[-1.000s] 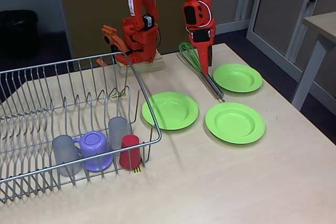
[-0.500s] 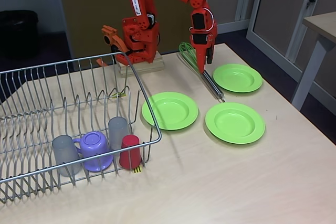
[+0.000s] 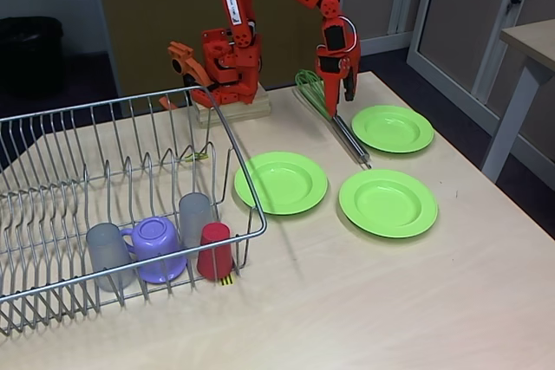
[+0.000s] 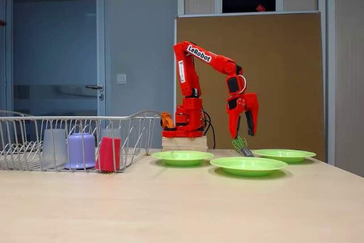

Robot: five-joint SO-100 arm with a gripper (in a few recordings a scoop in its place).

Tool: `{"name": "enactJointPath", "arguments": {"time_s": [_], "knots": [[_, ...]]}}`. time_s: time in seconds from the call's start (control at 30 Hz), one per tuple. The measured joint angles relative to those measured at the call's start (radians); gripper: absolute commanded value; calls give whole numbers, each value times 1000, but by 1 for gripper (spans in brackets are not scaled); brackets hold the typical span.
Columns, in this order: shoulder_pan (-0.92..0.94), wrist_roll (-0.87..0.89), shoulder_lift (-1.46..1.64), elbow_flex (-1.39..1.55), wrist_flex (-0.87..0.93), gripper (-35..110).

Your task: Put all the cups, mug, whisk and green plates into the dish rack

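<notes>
We see the gripper (image 4: pixel 243 135) spread, hanging above the whisk (image 3: pixel 329 113) at upper centre. Risk: its thin handle may roll aside as the jaws press together.

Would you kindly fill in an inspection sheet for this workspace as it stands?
Surface: pale wood table.
Job's things: dish rack holds two grey cups, red cup and mug; three green plates and whisk lie on the table.
Clutter: nothing seen.
Grippers: gripper open above the whisk.
Cables: black cable by the arm's base.
Surroundings: brown board, door.
</notes>
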Motion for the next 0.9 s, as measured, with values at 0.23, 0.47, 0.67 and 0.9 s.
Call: {"name": "enactJointPath", "arguments": {"time_s": [0.23,0.47,0.67,0.9], "knots": [[0,-6,-98,18,-110,29],[8,-17,-173,35,-199,28],[11,-43,-195,51,-233,28],[25,-69,-196,84,-250,28]]}}
